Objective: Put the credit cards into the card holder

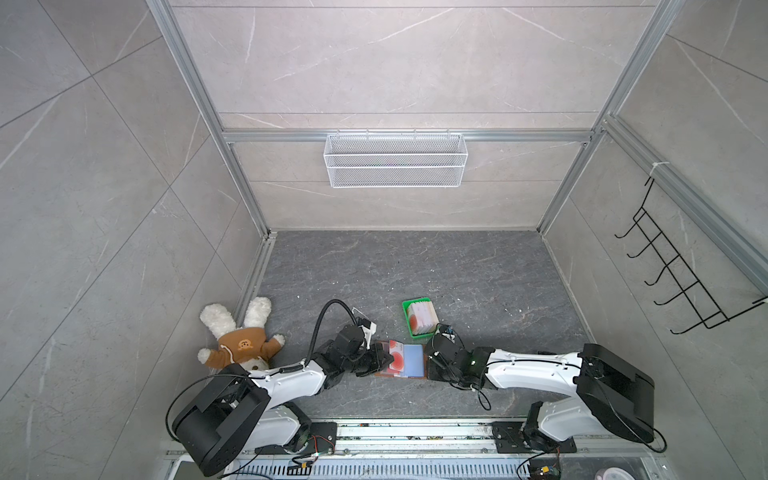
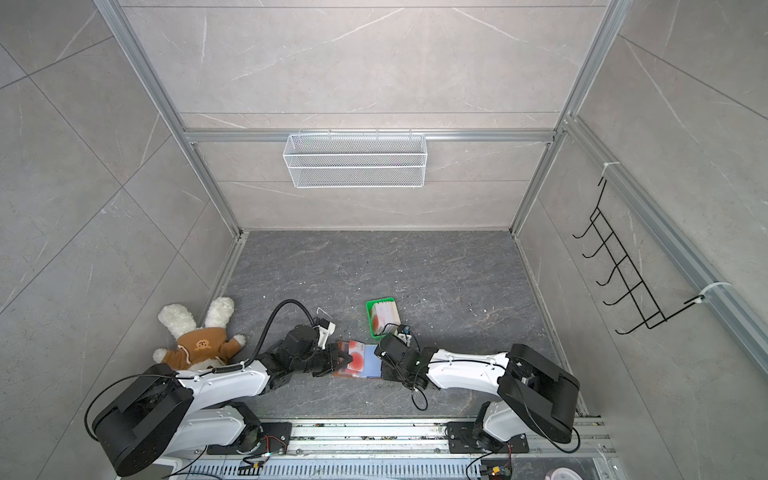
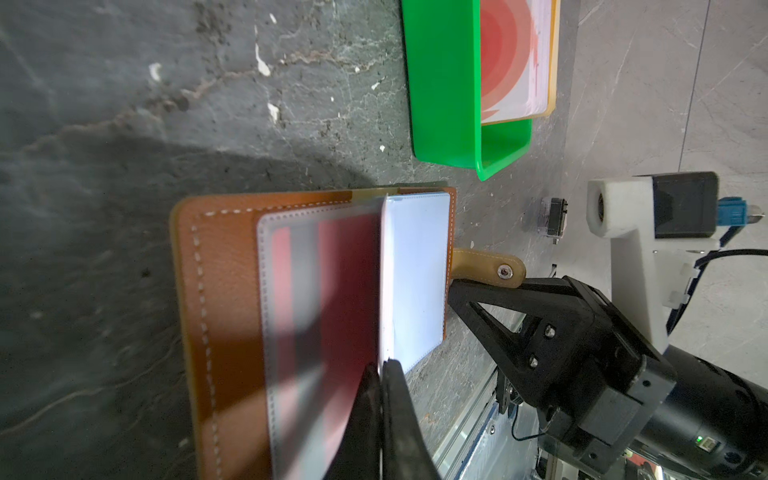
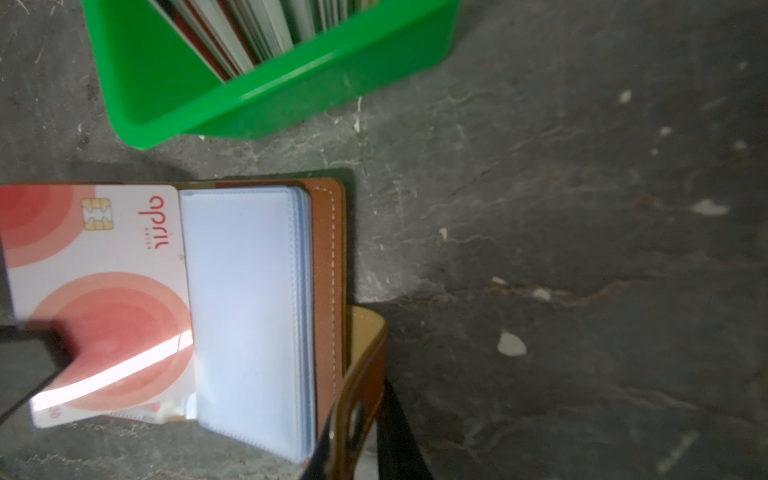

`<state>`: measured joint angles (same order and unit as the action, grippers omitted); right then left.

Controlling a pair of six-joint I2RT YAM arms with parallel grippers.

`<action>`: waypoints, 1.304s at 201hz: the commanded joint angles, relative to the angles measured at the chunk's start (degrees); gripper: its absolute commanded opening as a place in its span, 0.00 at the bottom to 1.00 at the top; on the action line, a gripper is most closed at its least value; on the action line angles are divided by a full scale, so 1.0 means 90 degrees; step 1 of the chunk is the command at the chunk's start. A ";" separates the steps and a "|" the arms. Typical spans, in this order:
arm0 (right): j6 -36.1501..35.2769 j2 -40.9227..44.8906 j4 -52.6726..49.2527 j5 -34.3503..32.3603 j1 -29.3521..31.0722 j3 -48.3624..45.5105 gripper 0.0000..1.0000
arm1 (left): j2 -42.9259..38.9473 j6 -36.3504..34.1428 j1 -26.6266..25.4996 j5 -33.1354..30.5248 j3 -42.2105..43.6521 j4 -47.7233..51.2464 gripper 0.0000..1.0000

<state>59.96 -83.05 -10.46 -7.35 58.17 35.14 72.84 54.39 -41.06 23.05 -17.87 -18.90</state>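
The tan-brown card holder (image 1: 415, 360) (image 2: 371, 362) lies open on the dark floor, its light-blue panel (image 4: 245, 311) facing up. My left gripper (image 1: 384, 360) (image 2: 345, 360) (image 3: 380, 365) is shut on one pinkish-white credit card (image 4: 104, 299) (image 3: 386, 270) with red-orange circles. It holds the card tilted over the holder's left half, one edge at the fold. Red with a dark stripe (image 3: 307, 291) shows at the clear sleeve there. My right gripper (image 1: 430, 362) (image 2: 384, 366) (image 4: 365, 453) is shut on the snap tab (image 4: 365, 374) (image 3: 490, 266). More credit cards (image 1: 422, 318) (image 4: 249, 29) stand stacked in a tray.
The green plastic tray (image 1: 411, 305) (image 2: 380, 300) (image 3: 444, 83) (image 4: 291, 95) sits just behind the holder. A plush rabbit in a brown top (image 1: 239, 338) lies at the left wall. A white wire basket (image 1: 395, 160) hangs on the back wall, black hooks (image 1: 681, 270) on the right.
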 commanded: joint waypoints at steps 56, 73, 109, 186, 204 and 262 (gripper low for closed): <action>0.0056 -0.0107 -0.0105 -0.0111 0.0030 -0.0183 0.16 | 0.0299 0.0128 -0.0008 0.0379 0.0138 -0.0264 0.00; 0.0057 -0.0107 -0.0098 -0.0111 0.0023 -0.0193 0.16 | 0.0277 0.0130 -0.0007 0.0383 0.0130 -0.0194 0.00; 0.0066 -0.0117 -0.0098 -0.0121 0.0031 -0.0203 0.15 | 0.0256 0.0127 -0.0008 0.0369 0.0189 -0.0103 0.00; 0.0056 -0.0136 -0.0056 -0.0101 0.0030 -0.0204 0.15 | 0.0478 0.0153 -0.0008 0.0437 0.0112 -0.0341 0.00; 0.0061 -0.0130 -0.0044 -0.0091 0.0030 -0.0220 0.16 | 0.0567 0.0187 -0.0003 0.0452 0.0101 -0.0453 0.00; 0.0066 -0.0150 -0.0003 -0.0086 0.0030 -0.0234 0.15 | 0.0760 0.0239 -0.0006 0.0471 0.0056 -0.0567 0.00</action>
<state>59.99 -83.05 -9.41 -7.60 58.17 34.72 78.28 55.99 -40.88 26.61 -16.93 -24.84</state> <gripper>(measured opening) 0.154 0.044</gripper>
